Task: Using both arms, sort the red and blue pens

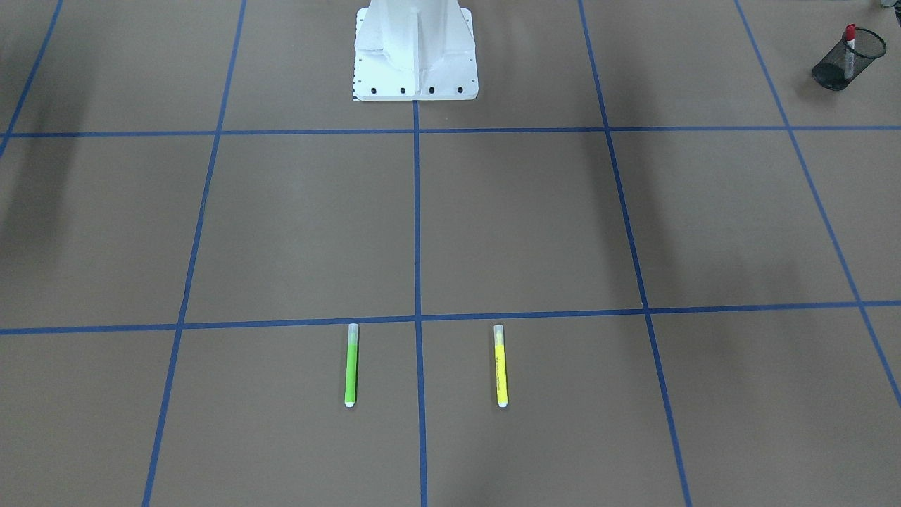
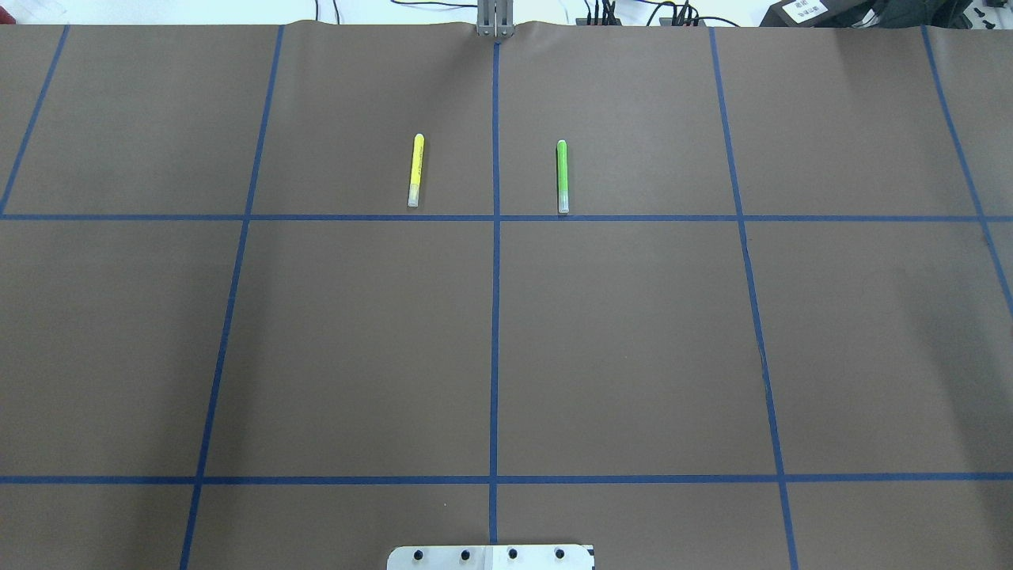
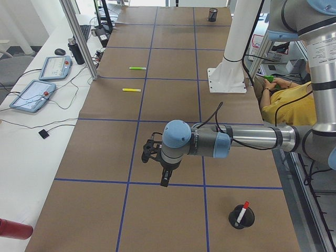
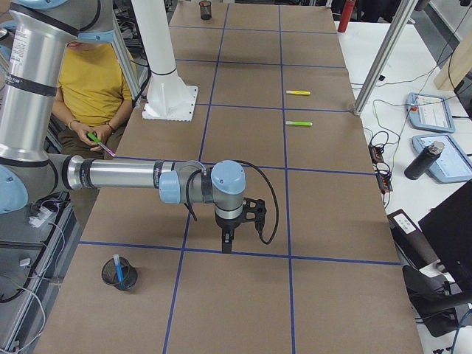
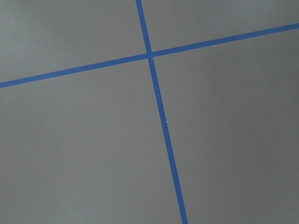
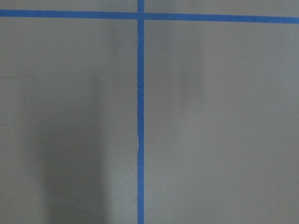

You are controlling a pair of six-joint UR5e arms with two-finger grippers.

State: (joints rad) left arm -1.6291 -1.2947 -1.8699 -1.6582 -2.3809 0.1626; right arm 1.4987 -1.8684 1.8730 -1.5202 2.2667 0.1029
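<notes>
The red pen (image 1: 849,48) stands in a black mesh cup (image 1: 864,35) at the table's left end; the left side view also shows this red pen (image 3: 242,212) in its cup (image 3: 234,220). The blue pen (image 4: 118,269) stands in another black mesh cup (image 4: 120,281) at the right end. My left gripper (image 3: 164,182) hangs above the table near a tape crossing, apart from the cup. My right gripper (image 4: 226,245) hangs likewise over a tape line. Both show only in side views, so I cannot tell whether they are open or shut.
A green marker (image 2: 563,176) and a yellow marker (image 2: 415,169) lie side by side on the far half of the brown table (image 2: 633,340). The white pedestal base (image 1: 415,53) stands at the near edge. A seated person (image 4: 92,81) is beside the table.
</notes>
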